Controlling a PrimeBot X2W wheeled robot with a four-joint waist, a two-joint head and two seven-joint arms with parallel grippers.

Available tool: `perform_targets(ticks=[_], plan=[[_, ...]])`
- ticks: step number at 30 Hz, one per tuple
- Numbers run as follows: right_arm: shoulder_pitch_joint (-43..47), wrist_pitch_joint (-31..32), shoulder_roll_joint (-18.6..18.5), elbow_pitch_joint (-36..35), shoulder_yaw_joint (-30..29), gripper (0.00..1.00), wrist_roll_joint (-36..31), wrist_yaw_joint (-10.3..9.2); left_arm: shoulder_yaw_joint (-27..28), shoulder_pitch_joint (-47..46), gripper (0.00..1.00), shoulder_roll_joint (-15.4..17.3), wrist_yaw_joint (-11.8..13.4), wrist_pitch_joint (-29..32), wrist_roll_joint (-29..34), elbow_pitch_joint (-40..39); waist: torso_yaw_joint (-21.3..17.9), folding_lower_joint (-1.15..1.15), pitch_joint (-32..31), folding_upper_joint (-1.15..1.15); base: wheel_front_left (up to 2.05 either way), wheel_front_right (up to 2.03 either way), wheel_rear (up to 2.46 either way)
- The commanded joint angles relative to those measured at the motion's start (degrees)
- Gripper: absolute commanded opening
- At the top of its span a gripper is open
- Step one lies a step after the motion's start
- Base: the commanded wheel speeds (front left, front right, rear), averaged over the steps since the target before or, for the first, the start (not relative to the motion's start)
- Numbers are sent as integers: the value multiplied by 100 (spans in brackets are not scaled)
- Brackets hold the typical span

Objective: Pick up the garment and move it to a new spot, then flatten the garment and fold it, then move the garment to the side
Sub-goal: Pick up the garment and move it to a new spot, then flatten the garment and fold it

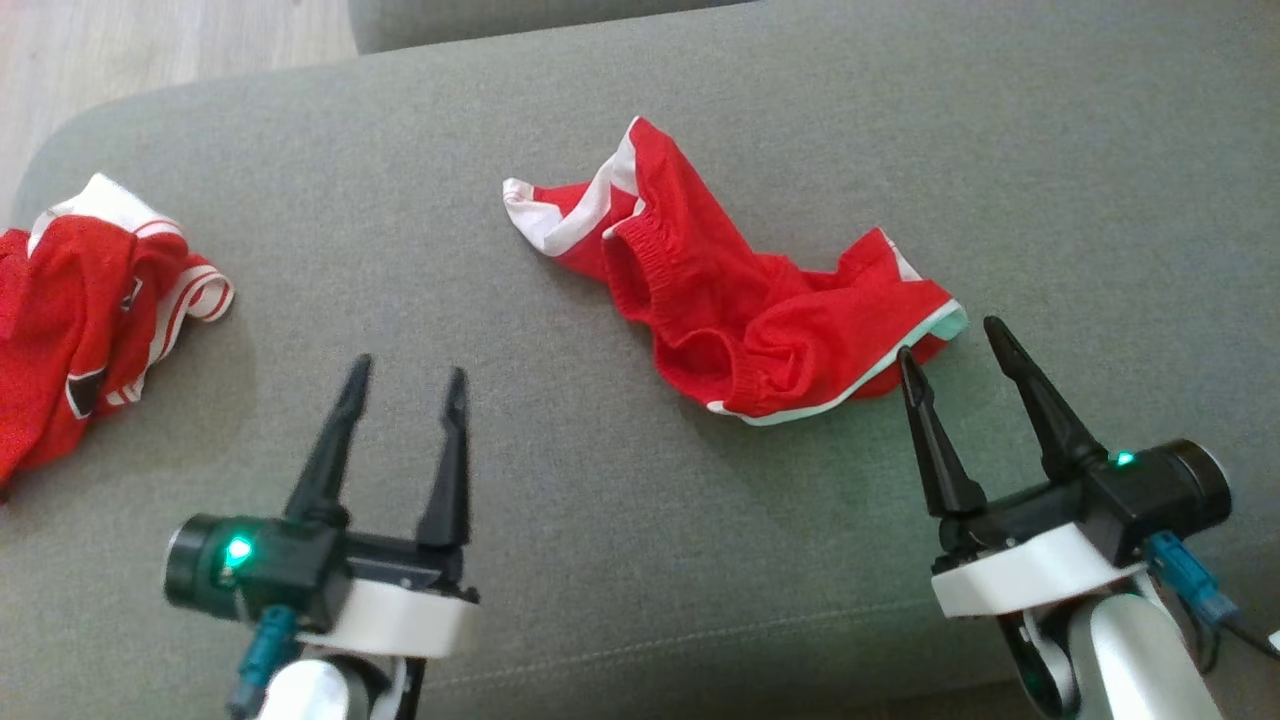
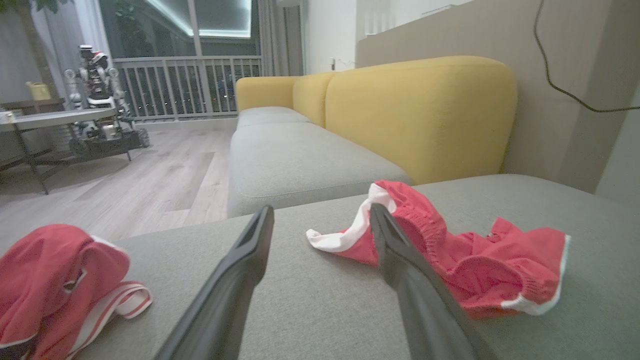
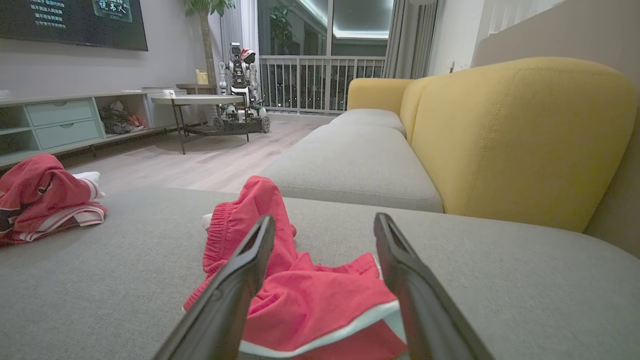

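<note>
The garment (image 1: 735,310) is a pair of red shorts with white trim, lying crumpled in the middle of the grey cushion (image 1: 560,500); it appears as the garment (image 2: 465,260) in the left wrist view and the garment (image 3: 310,295) in the right wrist view. My right gripper (image 1: 950,340) is open, its fingertips at the garment's near right hem, with nothing held. Well short of the garment's left end, my left gripper (image 1: 410,375) hangs open and empty above bare cushion.
A second red and white garment (image 1: 80,310) lies bunched at the cushion's left edge. Yellow sofa backs (image 2: 425,110) and more grey seats (image 3: 355,160) lie beyond. Wooden floor (image 2: 150,185), a low table (image 3: 195,102) and another robot (image 3: 240,85) stand farther off.
</note>
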Motion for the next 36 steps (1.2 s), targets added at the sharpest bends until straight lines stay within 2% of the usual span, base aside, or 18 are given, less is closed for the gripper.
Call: perform_targets(ticks=[1, 8, 23, 36], plan=[[-31, -29, 9, -190, 104, 100, 1, -2, 94, -157, 100, -22, -65, -34, 177, -202, 18, 0, 67, 0, 0, 0, 0], [-33, -29, 9, -172, 18, 100, -45, -2, 103, -113, 100, -137, 90, -34, 373, -155, 75, 0, 130, 0, 0, 0, 0], [108, -29, 9, -115, -54, 100, -51, -2, 503, 134, 100, -330, 575, -35, 80, -118, 230, 0, -118, 0, 0, 0, 0], [206, -29, 9, -52, -28, 100, -49, -2, 689, 318, 100, -357, 602, -35, -133, 24, 310, 0, -308, 0, 0, 0, 0]])
